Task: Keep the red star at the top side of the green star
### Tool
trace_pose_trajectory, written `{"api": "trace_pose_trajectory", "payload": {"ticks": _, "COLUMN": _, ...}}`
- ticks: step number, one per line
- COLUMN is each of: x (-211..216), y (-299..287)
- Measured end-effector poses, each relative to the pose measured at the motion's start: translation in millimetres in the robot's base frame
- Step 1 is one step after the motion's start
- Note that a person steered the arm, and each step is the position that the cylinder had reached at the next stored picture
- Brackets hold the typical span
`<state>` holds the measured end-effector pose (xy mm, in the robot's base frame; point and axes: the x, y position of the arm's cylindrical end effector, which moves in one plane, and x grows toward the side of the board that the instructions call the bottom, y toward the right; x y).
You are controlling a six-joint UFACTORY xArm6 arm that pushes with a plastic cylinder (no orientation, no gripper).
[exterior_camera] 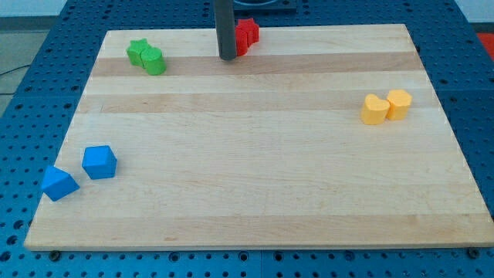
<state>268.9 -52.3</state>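
A red block (247,35), partly hidden behind the rod so its shape is unclear, sits at the view's top centre of the wooden board (255,154). My tip (227,58) stands just left of and touching or almost touching it. Two green blocks sit together at the top left: a star-like one (139,52) and a rounder one (154,62) against its lower right. The red block is well to the right of the green pair, at about the same height in the view.
Two yellow blocks (376,110) (399,103) sit side by side at the right. Two blue blocks (99,162) (59,184) lie at the lower left near the board's edge. A blue perforated table (31,93) surrounds the board.
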Motion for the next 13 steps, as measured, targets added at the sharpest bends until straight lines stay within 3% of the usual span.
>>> {"api": "trace_pose_trajectory", "payload": {"ticks": 1, "x": 6.9, "y": -4.7}}
{"api": "trace_pose_trajectory", "payload": {"ticks": 2, "x": 46.2, "y": 35.4}}
{"api": "trace_pose_trajectory", "payload": {"ticks": 3, "x": -9.6, "y": 150.2}}
{"api": "trace_pose_trajectory", "payload": {"ticks": 4, "x": -66.7, "y": 105.7}}
{"api": "trace_pose_trajectory", "payload": {"ticks": 5, "x": -64.2, "y": -2.9}}
{"api": "trace_pose_trajectory", "payload": {"ticks": 6, "x": -48.8, "y": -65.5}}
{"api": "trace_pose_trajectory", "payload": {"ticks": 13, "x": -56.5, "y": -99.8}}
